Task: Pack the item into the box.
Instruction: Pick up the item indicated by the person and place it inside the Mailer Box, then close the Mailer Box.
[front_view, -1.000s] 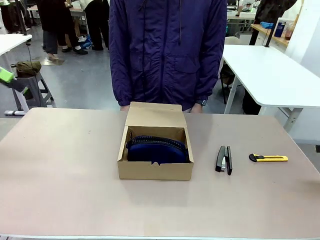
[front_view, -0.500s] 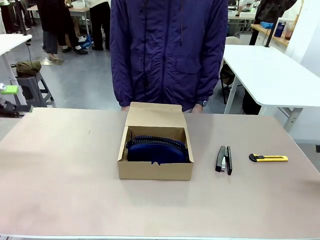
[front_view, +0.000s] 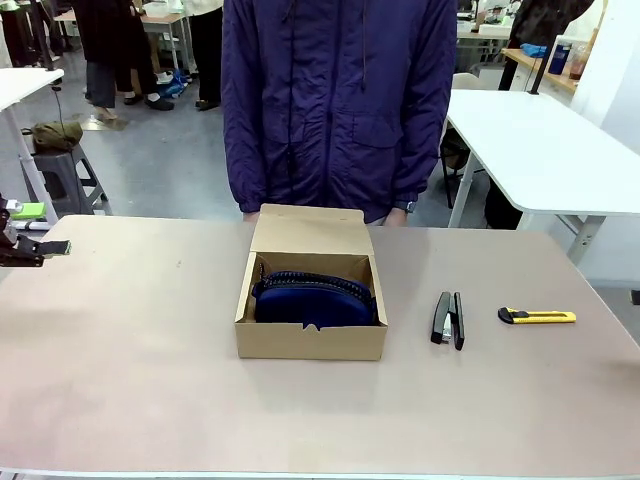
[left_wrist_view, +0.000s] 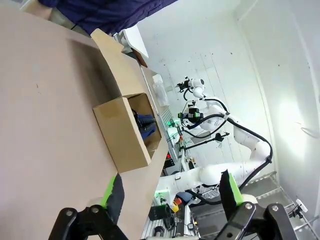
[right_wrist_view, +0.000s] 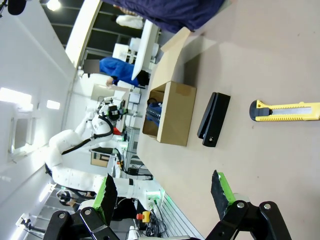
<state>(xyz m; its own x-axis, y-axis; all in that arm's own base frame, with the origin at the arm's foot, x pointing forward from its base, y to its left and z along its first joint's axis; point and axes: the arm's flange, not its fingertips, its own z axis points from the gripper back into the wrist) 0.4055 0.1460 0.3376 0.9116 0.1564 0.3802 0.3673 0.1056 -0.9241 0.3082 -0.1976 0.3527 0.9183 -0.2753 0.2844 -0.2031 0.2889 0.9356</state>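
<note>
Pouch (front_view: 315, 300), dark navy, lies inside the open cardboard box (front_view: 310, 342) at the middle of the table (front_view: 140, 380), with the lid flap raised toward the person (front_view: 340, 100). Left claw (left_wrist_view: 170, 189) hangs at the table's left edge, well apart from the box, fingers spread wide with nothing between them. Right claw (right_wrist_view: 162, 192) is likewise spread and empty, well apart from the box. A black stapler (right_wrist_view: 214, 119) and a yellow knife (right_wrist_view: 285, 111) lie to the box's right.

Open box (left_wrist_view: 122, 132), probably pouch (left_wrist_view: 146, 125) inside
</note>
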